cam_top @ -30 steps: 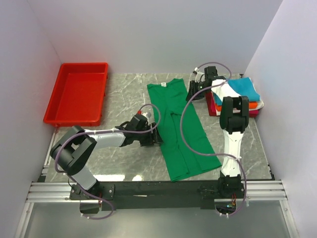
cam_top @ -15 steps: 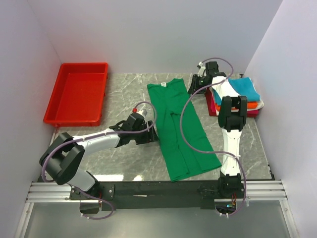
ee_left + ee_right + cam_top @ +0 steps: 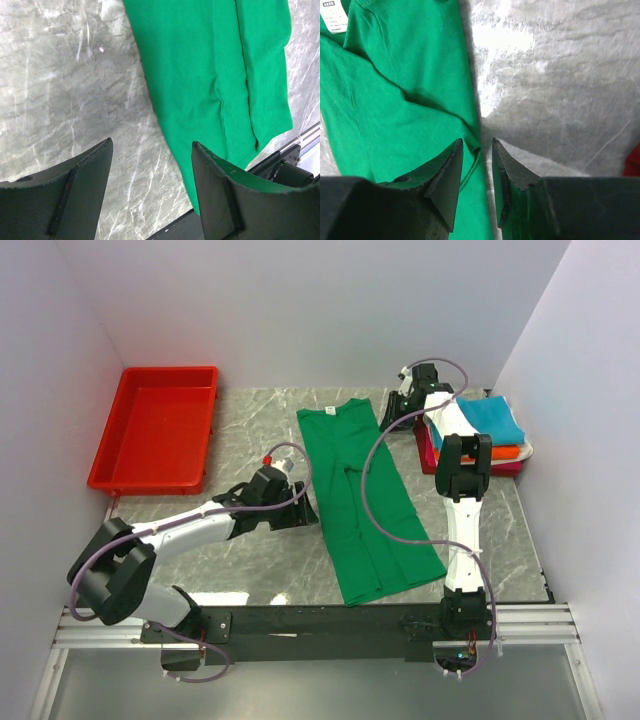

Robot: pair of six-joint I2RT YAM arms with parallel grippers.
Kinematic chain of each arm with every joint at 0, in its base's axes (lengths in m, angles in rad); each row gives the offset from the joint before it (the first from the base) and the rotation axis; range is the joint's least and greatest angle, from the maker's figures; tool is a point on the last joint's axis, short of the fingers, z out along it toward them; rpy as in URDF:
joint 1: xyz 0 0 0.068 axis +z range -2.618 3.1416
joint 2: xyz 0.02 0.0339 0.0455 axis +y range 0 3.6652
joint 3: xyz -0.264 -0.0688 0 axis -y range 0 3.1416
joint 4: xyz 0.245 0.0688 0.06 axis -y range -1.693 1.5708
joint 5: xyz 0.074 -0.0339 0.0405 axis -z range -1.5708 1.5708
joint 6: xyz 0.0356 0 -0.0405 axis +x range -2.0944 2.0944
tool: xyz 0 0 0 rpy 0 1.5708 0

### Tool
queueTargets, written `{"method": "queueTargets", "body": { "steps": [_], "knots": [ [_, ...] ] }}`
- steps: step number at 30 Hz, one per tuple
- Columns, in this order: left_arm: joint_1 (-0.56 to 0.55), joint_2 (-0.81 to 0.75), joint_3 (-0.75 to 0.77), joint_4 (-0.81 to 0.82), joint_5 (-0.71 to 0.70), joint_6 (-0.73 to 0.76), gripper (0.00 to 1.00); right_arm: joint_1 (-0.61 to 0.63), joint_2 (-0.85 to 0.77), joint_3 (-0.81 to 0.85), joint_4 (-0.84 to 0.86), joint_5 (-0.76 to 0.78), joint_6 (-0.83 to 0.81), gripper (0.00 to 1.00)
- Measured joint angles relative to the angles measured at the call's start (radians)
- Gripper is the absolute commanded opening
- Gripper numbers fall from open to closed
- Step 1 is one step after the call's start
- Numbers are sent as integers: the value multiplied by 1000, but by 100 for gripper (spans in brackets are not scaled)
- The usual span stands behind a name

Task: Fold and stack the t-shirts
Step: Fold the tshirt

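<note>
A bright green t-shirt (image 3: 360, 490) lies folded lengthwise down the middle of the marble table, collar at the far end. Its white neck label (image 3: 334, 16) shows in the right wrist view. My left gripper (image 3: 306, 512) stands open and low beside the shirt's left edge; in its wrist view the left gripper (image 3: 152, 142) has marble and the shirt's edge between its fingers, the rest of the green t-shirt (image 3: 210, 60) just to the right. My right gripper (image 3: 388, 422) is at the shirt's far right edge. The right gripper (image 3: 477, 141) has its jaws narrowly apart, astride a small fold of the green t-shirt's right edge.
A stack of folded t-shirts (image 3: 482, 430), teal, white, orange and red, sits at the far right against the wall. A red plastic tray (image 3: 160, 430) stands at the far left. The black rail (image 3: 320, 620) runs along the table's near edge.
The left arm has stretched out and risen, its gripper staying by the shirt's left edge. The right gripper shifted slightly toward the far end of the shirt's right edge.
</note>
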State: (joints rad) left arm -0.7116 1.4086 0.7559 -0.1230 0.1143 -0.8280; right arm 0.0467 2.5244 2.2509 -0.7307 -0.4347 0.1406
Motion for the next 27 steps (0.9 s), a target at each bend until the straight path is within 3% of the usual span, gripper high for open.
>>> {"method": "queueTargets", "body": {
  "steps": [13,27],
  "knots": [
    [0,-37,3,-50,-16,6,70,0,2,12,-18,-16,11,29],
    [0,-70,6,-90,-37,22,70,0,18,42,-29,-23,22,1]
  ]
}}
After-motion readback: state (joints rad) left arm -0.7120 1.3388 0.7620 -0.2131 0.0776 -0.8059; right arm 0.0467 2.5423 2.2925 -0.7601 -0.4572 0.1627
